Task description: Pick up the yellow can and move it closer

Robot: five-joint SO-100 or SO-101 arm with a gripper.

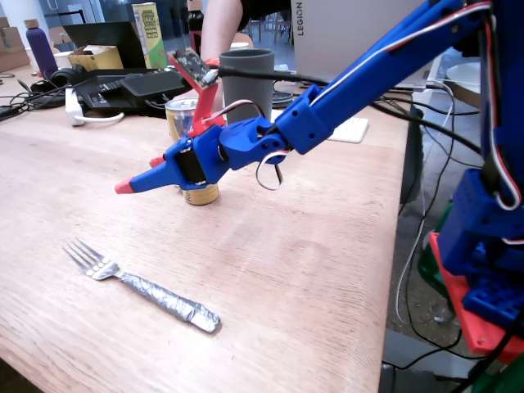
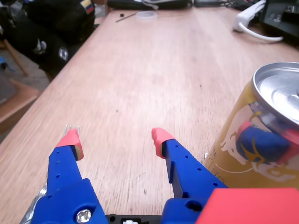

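Just right of the open claw (image 2: 114, 140), outside it: the yellow can (image 2: 261, 140).

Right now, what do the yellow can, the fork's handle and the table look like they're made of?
The yellow can looks like thin metal: glossy gold sides that reflect the tool, with a shiny silver top. The fork has bright metal tines; its handle is wrapped in crinkled silver foil, apparently aluminium. The table seems pale matte wood with visible grain, possibly veneer.

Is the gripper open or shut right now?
Open: in the wrist view the gripper fingertips stand apart over bare table, yellow can outside them.
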